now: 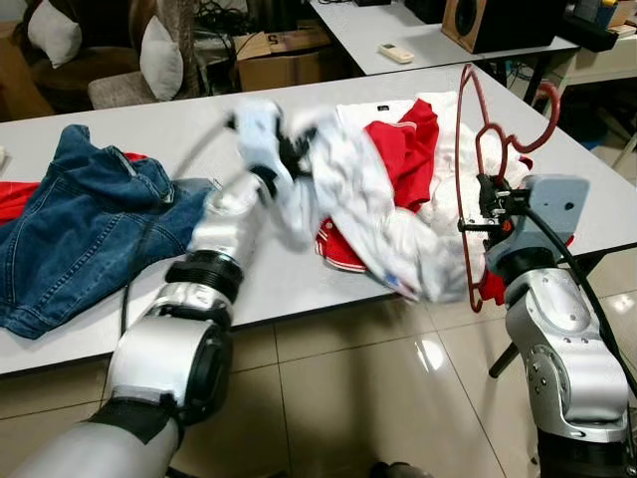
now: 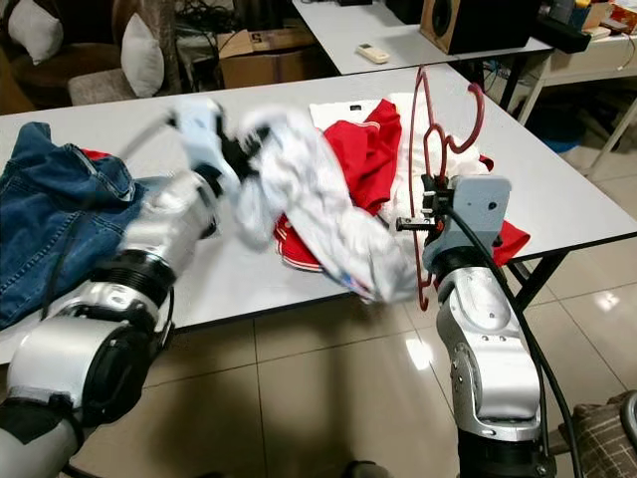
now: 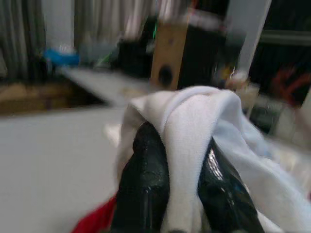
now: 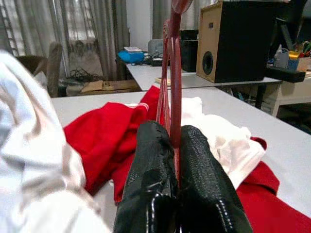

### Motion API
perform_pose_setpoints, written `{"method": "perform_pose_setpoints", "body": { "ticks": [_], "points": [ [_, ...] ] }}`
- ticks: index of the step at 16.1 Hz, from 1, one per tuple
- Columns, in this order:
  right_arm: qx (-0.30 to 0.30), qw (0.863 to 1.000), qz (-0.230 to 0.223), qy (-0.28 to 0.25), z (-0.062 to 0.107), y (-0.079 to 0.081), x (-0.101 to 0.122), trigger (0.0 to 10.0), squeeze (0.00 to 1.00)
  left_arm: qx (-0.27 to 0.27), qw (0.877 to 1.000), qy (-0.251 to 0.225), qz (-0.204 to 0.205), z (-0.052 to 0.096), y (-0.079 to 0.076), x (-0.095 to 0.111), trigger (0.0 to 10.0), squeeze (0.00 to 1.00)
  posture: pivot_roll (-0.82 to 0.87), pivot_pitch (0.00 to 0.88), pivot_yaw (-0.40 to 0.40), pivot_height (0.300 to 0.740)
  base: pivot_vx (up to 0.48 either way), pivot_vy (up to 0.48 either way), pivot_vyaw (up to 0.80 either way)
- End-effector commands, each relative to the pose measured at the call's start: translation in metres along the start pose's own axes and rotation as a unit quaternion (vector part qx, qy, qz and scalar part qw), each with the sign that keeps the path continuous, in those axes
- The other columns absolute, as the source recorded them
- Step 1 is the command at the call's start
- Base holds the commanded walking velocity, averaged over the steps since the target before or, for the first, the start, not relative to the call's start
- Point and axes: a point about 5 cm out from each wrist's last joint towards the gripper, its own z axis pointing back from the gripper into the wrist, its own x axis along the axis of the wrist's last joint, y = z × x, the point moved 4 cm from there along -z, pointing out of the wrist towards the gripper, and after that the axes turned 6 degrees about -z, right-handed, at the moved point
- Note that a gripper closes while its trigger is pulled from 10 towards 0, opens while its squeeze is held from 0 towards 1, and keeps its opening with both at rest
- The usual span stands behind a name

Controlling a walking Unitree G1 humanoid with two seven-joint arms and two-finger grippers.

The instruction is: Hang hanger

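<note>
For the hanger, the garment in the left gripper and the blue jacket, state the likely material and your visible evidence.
Hanger: thin, smooth dark-red rod, probably coated wire or plastic. Garment in the left gripper: soft white fabric, folds and drapes, maybe jersey. Blue jacket: denim, faded blue weave with stitched seams.

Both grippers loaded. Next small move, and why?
Probably bring the shirt across to the hanger. The left gripper is shut on the white cloth, lifted off the table; the right gripper clamps the hanger upright beside it, not yet inside the shirt.
</note>
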Motion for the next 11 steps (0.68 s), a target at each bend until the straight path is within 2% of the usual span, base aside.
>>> {"method": "perform_pose_setpoints", "body": {
  "ticks": [1,3,5,6,7,8,9,11],
  "points": [
    [0.010,0.999,-0.008,-0.036,-0.001,0.003,0.018,10.0,0.00,0.007,0.998,-0.057,0.005,0.005,0.007,0.023,10.0,0.00,-0.12,0.000,0.080,0.740,0.000,0.000,0.00],
    [0.023,0.998,-0.014,-0.053,-0.003,0.009,0.028,10.0,0.00,0.000,0.995,-0.104,0.002,0.013,0.001,0.041,10.0,0.00,-0.11,0.000,0.063,0.740,0.304,0.000,0.00],
    [0.033,0.997,-0.010,-0.063,-0.004,0.012,0.033,10.0,0.00,-0.027,0.990,-0.136,0.026,0.021,-0.013,0.054,10.0,0.00,-0.10,0.000,0.049,0.740,0.384,0.000,0.00],
    [0.027,0.998,0.017,-0.056,-0.006,0.011,0.030,10.0,0.00,-0.030,0.991,-0.125,0.024,0.020,-0.017,0.049,10.0,0.00,-0.10,0.000,0.045,0.740,0.420,0.000,0.00],
    [0.027,0.998,0.022,-0.054,-0.006,0.011,0.030,10.0,0.00,-0.031,0.992,-0.119,0.021,0.020,-0.018,0.047,10.0,0.00,-0.10,0.000,0.048,0.740,0.420,0.000,0.00],
    [0.025,0.998,0.023,-0.055,-0.006,0.011,0.030,10.0,0.00,-0.031,0.993,-0.114,0.023,0.020,-0.019,0.045,10.0,0.00,-0.10,0.000,0.053,0.740,0.420,0.000,0.80],
    [0.019,0.998,0.020,-0.057,-0.006,0.009,0.030,10.0,0.00,-0.032,0.993,-0.112,0.024,0.020,-0.021,0.045,10.0,0.00,-0.10,0.000,0.057,0.740,0.424,0.000,0.80],
    [0.000,0.998,-0.011,-0.063,-0.004,0.002,0.031,10.0,0.00,-0.031,0.994,-0.104,0.025,0.018,-0.020,0.046,10.0,0.00,-0.11,0.000,0.072,0.740,0.424,0.000,0.00]
  ]
}}
